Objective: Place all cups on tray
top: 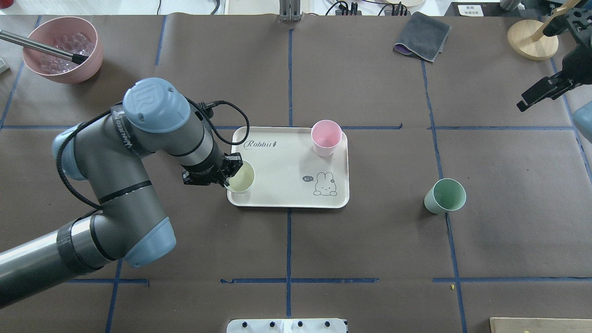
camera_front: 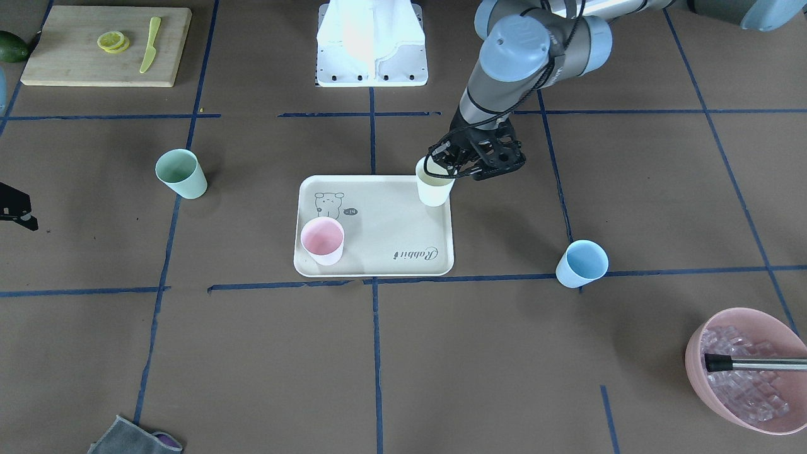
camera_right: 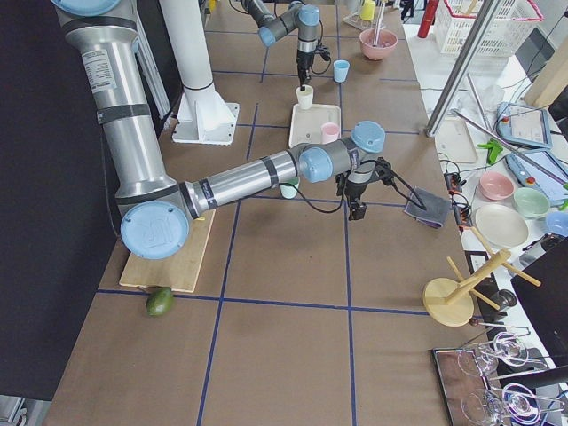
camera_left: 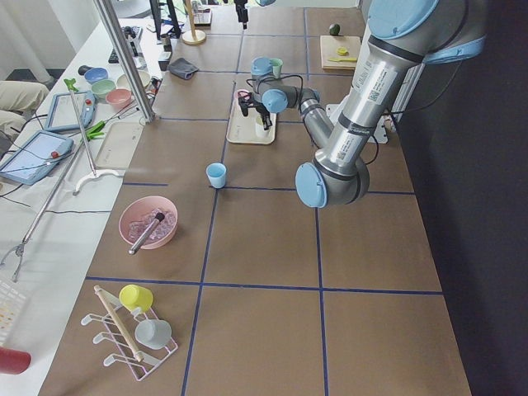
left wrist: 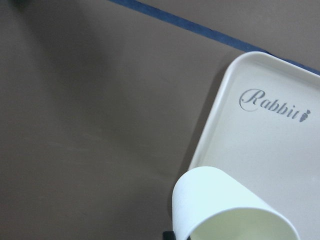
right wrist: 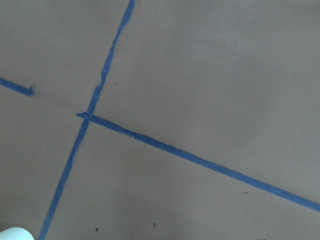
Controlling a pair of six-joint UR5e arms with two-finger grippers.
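Observation:
The cream tray [camera_front: 391, 221] lies at the table's middle, also in the overhead view [top: 282, 159]. The pink cup [camera_front: 322, 239] stands upright on it. My left gripper [camera_front: 443, 168] is shut on the rim of the cream-white cup [camera_front: 434, 188] at the tray's corner nearest my left arm; I cannot tell if the cup touches the tray. That cup fills the bottom of the left wrist view [left wrist: 230, 210]. The green cup [camera_front: 181, 173] and the blue cup [camera_front: 581, 263] stand on the table off the tray. My right gripper [top: 539, 94] hovers far right; its jaws are unclear.
A pink bowl [camera_front: 750, 328] of ice cubes with a metal tool stands at the table's far left corner. A wooden cutting board [camera_front: 75, 63] holds lemon slices and a green knife. A grey cloth [top: 423, 41] and a wooden stand [top: 532, 39] lie far right.

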